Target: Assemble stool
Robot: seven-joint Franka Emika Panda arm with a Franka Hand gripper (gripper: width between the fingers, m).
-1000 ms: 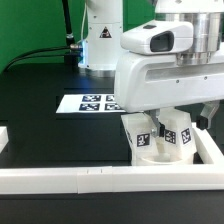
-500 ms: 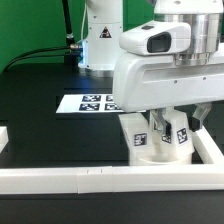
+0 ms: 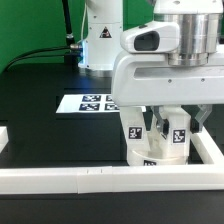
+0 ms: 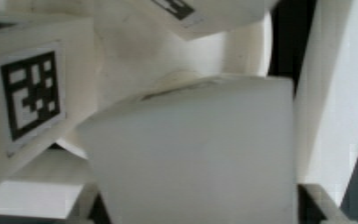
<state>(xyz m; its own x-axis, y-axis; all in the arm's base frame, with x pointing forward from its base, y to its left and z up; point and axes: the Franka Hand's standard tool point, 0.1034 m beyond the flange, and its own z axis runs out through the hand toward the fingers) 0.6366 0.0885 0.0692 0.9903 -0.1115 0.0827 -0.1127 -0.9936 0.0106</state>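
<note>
In the exterior view the round white seat (image 3: pixel 150 156) lies on the black table by the front rail. Three white tagged leg blocks stand upright on it, one on the exterior view's left (image 3: pixel 137 132) and two on its right (image 3: pixel 178 132). My gripper (image 3: pixel 179 124) reaches down from above, its dark fingers on either side of one of the right leg blocks. In the wrist view that white leg block (image 4: pixel 194 150) fills the space between the fingers of my gripper (image 4: pixel 201 206), which is shut on it. The other two tagged leg blocks stand beside it.
The marker board (image 3: pixel 88 103) lies flat behind the seat. White border rails run along the front (image 3: pixel 60 178), the exterior view's right (image 3: pixel 213 150) and its left (image 3: pixel 4 136). The robot's base (image 3: pixel 100 40) stands at the back.
The fingers have closed in from wide open onto one of the right leg blocks. The hand sits at the same height, and the seat and legs have barely shifted.
</note>
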